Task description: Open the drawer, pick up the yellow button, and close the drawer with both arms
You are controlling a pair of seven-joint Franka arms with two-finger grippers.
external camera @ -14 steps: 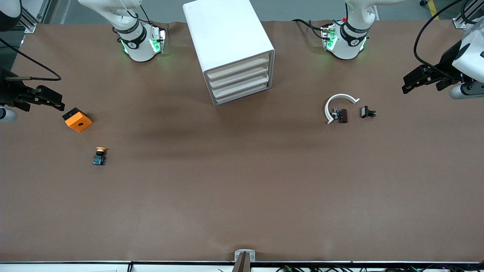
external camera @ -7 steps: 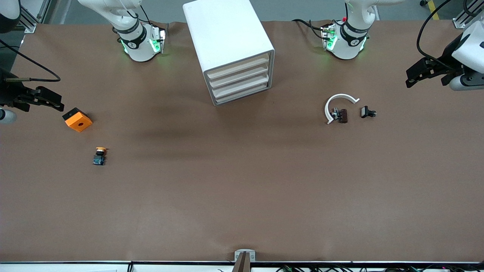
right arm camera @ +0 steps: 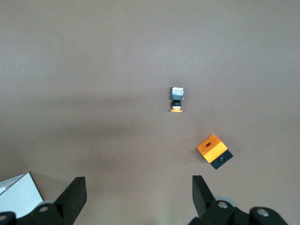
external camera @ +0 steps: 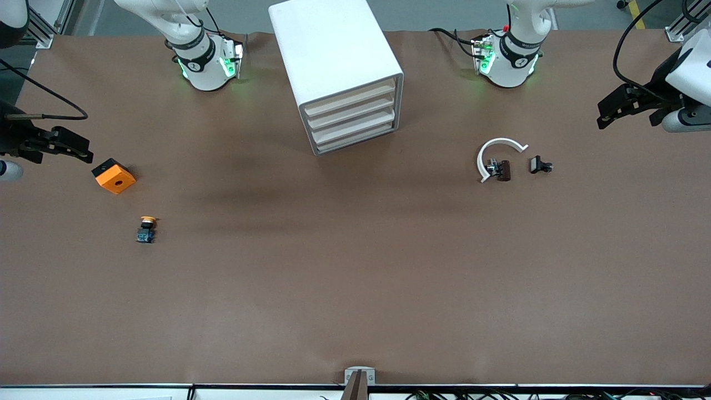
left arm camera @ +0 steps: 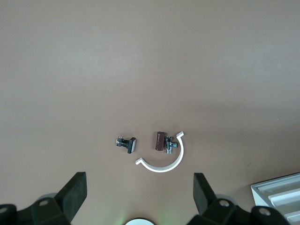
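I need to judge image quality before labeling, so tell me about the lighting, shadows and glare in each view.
Front view: even overhead light, soft broad shadows on the table nearer the camera than the cabinet; green glow at both bases. Left wrist view: flat light, clips sharp. Right wrist view: faint shadow band, button sharp. No glare anywhere.

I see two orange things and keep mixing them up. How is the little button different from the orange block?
The button is much smaller than the block. Only the button's round cap is orange, on a blue and black body; the block is a square orange piece with a dark hole on top and a black end. The button lies nearer the front camera than the block. Both sit loose on the table, toward the right arm's end.
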